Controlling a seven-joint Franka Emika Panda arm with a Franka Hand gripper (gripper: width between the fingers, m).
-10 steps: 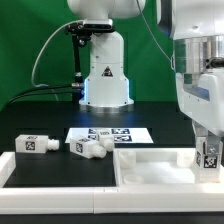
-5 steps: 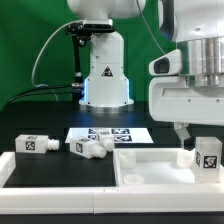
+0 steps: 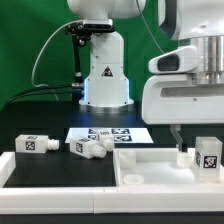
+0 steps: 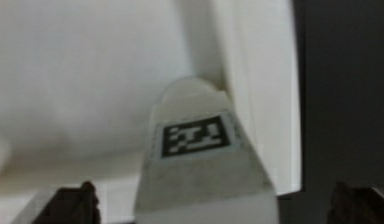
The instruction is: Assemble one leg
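Legs are seen scattered across the black table point(image 3: 40, 172) in the exterior view: one leg point(image 3: 33, 143) lies on its side toward that view's left with its square tag facing the camera, and two more legs point(image 3: 88, 149) lie tipped over just beside each other near the marker board point(image 3: 108, 133), which lies flat in front of the robot base point(image 3: 105, 75). A large white panel point(image 3: 150, 168) with a raised rim is seen in the foreground toward the exterior view's right, and on its far right part the tagged leg point(image 3: 209, 155) stands upright. The gripper point(image 3: 192, 152) is lowered over the panel, with one finger point(image 3: 181, 152) seen just beside the tagged leg on the side toward the exterior view's left; the other finger is cut off at the picture's edge, so contact with the leg cannot be told from this view. In the wrist view, the same leg point(image 4: 199, 150) is shown centred between the two dark fingertips point(image 4: 64, 205), its tag point(image 4: 198, 136) facing the camera and the white panel point(image 4: 82, 80) lying beneath it, with the black table surface seen along one side. The fingers are spread wide, a clear gap being seen between each fingertip and the leg, so the leg is straddled but not pinched.
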